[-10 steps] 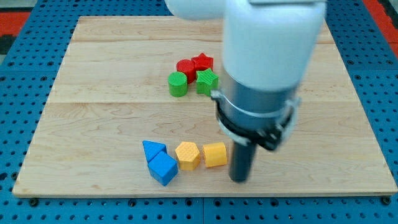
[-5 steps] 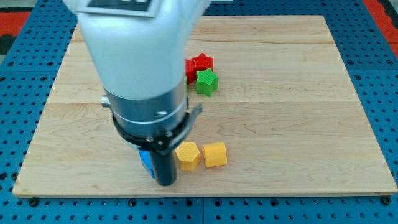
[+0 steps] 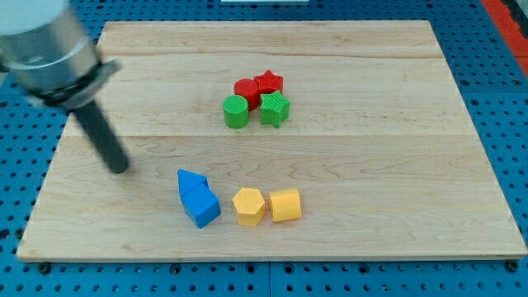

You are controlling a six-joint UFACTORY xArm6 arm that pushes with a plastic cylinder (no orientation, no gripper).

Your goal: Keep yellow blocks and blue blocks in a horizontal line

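Note:
My tip (image 3: 119, 168) moves over the board at the view's left, well left of and a little above the blue blocks. A blue triangular block (image 3: 190, 181) touches a blue cube (image 3: 202, 207) just below and right of it. A yellow hexagonal block (image 3: 248, 205) and a yellow cube (image 3: 285, 205) sit side by side to the right of the blue cube, with a small gap between blue and yellow. The blue cube and the two yellow blocks lie in a rough row near the view's bottom.
A cluster sits near the board's middle top: a red cylinder (image 3: 246, 88), a red star (image 3: 268, 82), a green cylinder (image 3: 236, 111) and a green star (image 3: 275, 108). The wooden board (image 3: 396, 165) lies on a blue pegboard.
The arm has swept from the right of the yellow cube, past the blue blocks, to the view's left. The blue blocks have shifted slightly left and up, opening a gap from the yellow hexagon.

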